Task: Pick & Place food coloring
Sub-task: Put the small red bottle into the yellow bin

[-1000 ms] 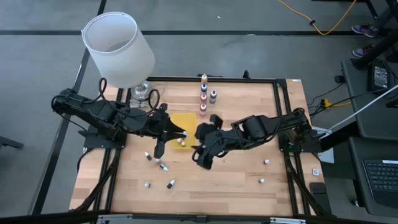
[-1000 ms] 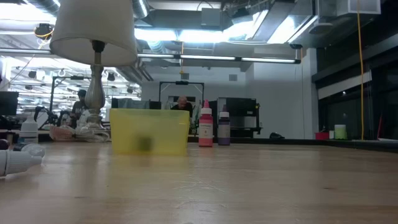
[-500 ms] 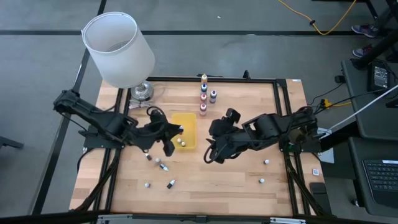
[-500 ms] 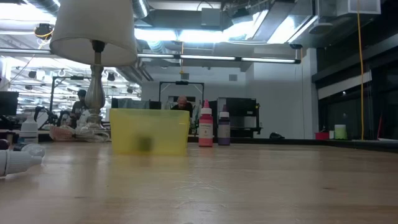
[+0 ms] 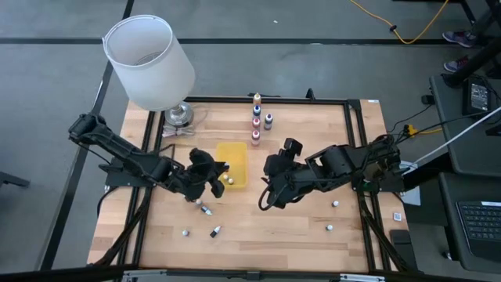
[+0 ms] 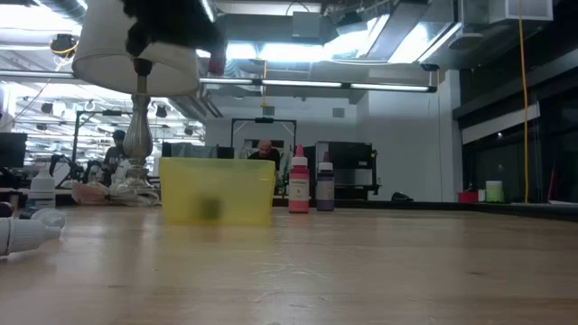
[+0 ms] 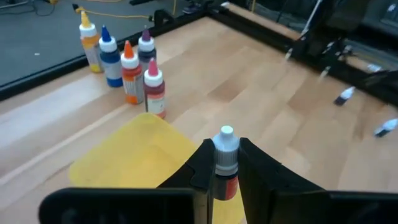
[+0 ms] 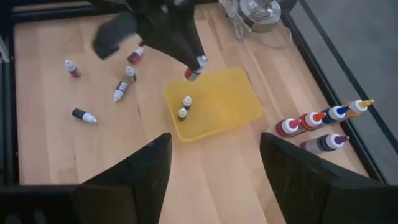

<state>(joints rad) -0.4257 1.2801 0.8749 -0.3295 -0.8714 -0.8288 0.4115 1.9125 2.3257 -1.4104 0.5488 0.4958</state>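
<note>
Near edge of table (image 5: 258,235): loose bottles lie on their sides, several at near left (image 5: 214,232), two at near right (image 5: 329,228), well apart from one another. One more lies at the far left of the low view (image 6: 27,233).

Middle, left: left gripper (image 7: 225,180), jaws closed on a red bottle (image 7: 226,163) with a white cap, held upright. In the high view it hangs at the tray's near-left edge. The right wrist view shows this bottle (image 8: 194,67) well above the tray's rim.

Middle: yellow tray (image 5: 232,153), translucent, flat on the table. Two bottles (image 8: 185,107) already lie inside, at its near side.

Middle, right: right gripper (image 8: 214,180), fingers apart with nothing between them, raised off the table just right of the tray, waiting.

Far: a row of standing bottles (image 5: 256,117) beyond the tray, upright, with orange, blue, red and dark contents. In the left wrist view five (image 7: 127,68) can be counted, set close together.

Far left: lamp (image 5: 150,63) with a white shade, at the table's corner.

Step in hand, as judged: carrying the red bottle to the tray. Next move calls for bringing it fully over the tray's bare floor, clear of the two already inside, then opening the jaws low enough that it does not bounce out.

Writing: no brand or label text can be read on any bottle.
</note>
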